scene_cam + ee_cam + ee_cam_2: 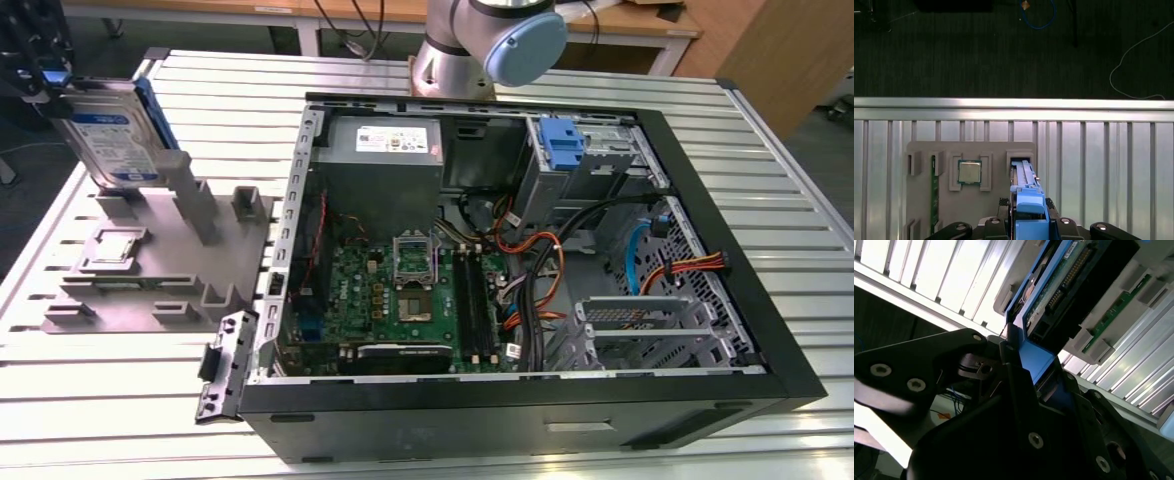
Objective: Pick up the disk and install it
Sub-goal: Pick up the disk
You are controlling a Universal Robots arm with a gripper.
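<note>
The disk is a silver-grey drive with a white-and-blue label and a blue carrier frame. It stands on edge at the exterior view's far left, over the grey holder plate. My gripper is shut on its upper end. In the first wrist view the disk shows edge-on, reaching from my gripper toward a slot in the plate. The second wrist view shows black fingers clamped on the blue frame, with the disk's connector side beyond. Whether its lower edge touches the plate I cannot tell.
An open computer case lies at the exterior view's right, with a motherboard, cables, a grey power-supply box and a blue bracket in a drive bay. The holder plate also carries a processor chip and a memory stick. The arm base stands behind the case.
</note>
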